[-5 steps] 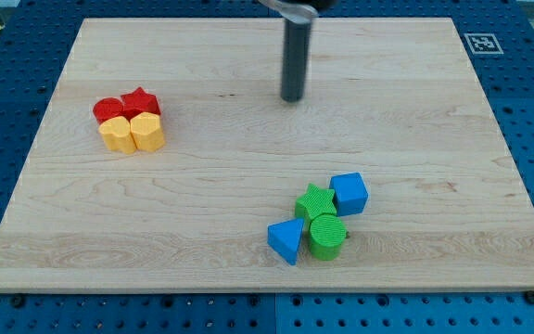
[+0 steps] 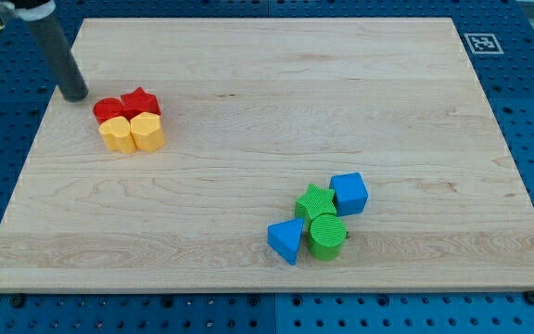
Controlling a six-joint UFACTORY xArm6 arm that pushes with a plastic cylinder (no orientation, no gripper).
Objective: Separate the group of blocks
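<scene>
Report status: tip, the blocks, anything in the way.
My tip just upper left of the red-yellow cluster, apart from it. Red star, red block, two yellow blocks packed together, untouched. Nothing between tip and cluster.

The rod (image 2: 60, 63) runs out of view at eleven o'clock; the rounded red block's (image 2: 108, 109) shape stays unclear.

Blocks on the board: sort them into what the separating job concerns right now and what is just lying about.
In the job:
- my tip, just up-left of the red-yellow cluster
- red star
- red block, rounded
- two yellow blocks

Lying about, far from my tip:
- blue cube
- green star
- green cylinder
- blue triangle
- marker tag
</scene>
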